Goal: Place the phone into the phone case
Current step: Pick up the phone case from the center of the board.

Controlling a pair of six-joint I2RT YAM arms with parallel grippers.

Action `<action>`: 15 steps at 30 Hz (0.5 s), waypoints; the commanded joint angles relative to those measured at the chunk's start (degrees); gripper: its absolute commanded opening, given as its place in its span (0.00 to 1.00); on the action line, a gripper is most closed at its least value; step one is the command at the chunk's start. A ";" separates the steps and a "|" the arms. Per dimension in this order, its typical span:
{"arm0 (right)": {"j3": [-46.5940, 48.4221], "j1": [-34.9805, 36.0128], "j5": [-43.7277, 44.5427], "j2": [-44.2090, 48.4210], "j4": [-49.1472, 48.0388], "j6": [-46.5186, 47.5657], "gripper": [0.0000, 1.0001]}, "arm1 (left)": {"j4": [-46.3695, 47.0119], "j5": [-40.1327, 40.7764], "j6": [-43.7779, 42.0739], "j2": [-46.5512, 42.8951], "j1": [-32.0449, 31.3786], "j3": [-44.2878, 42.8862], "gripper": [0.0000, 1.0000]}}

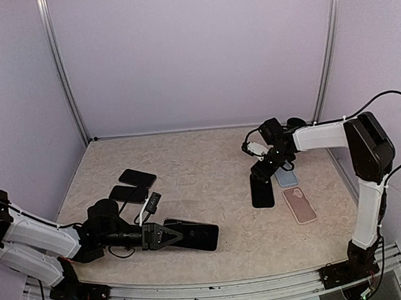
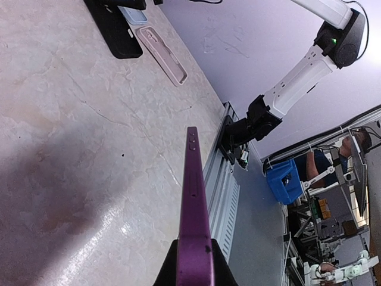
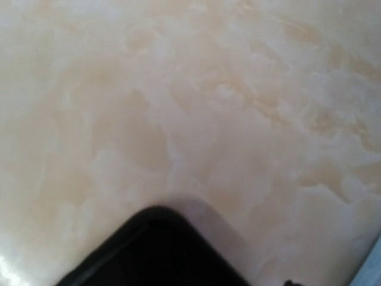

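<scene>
The left gripper (image 1: 167, 234) is clamped on one end of a purple-edged slim phone (image 1: 197, 236). Its black fingers (image 2: 172, 271) pinch the two flat faces. The left wrist view shows the phone edge-on, with small side buttons along the purple band. From above its dark face lies roughly level, low over the beige marbled table (image 1: 208, 156), well left of the black rectangular phone case (image 1: 262, 194) and nearer the arm bases. The phone is held clear of the table.

The right gripper (image 1: 263, 167) sits at the far end of the black rectangular phone case. Its own camera gives only a blurred rounded black corner against the table, so whether its fingers are spread or gripping cannot be told.

A pink oblong phone case (image 1: 299, 205) lies open side up just right of the black case. A pale blue phone case (image 1: 287, 178) lies at the black case's far right, partly under the right arm. Two dark flat phones (image 1: 137, 177) lie side by side well to its left. Any lettering on the cases is too small to read.
</scene>
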State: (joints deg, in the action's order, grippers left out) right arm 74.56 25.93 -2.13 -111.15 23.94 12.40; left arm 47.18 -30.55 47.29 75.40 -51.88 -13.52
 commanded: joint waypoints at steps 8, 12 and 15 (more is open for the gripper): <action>4.72 -2.97 -4.11 -4.25 2.25 -0.41 0.62 | 5.56 0.49 0.19 -0.05 -0.92 -1.17 0.00; 4.84 -3.14 -3.73 -4.92 2.57 -0.06 0.61 | 5.63 0.88 0.26 -0.41 -0.94 -0.84 0.00; 4.90 -3.33 -3.62 -5.30 2.82 -0.12 0.58 | 5.88 1.00 0.34 -0.43 -1.08 -0.72 0.00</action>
State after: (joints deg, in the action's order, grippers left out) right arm 78.08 23.18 -5.08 -114.76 25.19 12.38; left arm 48.42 -29.91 47.55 75.50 -52.51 -13.52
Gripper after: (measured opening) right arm 0.595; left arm 0.078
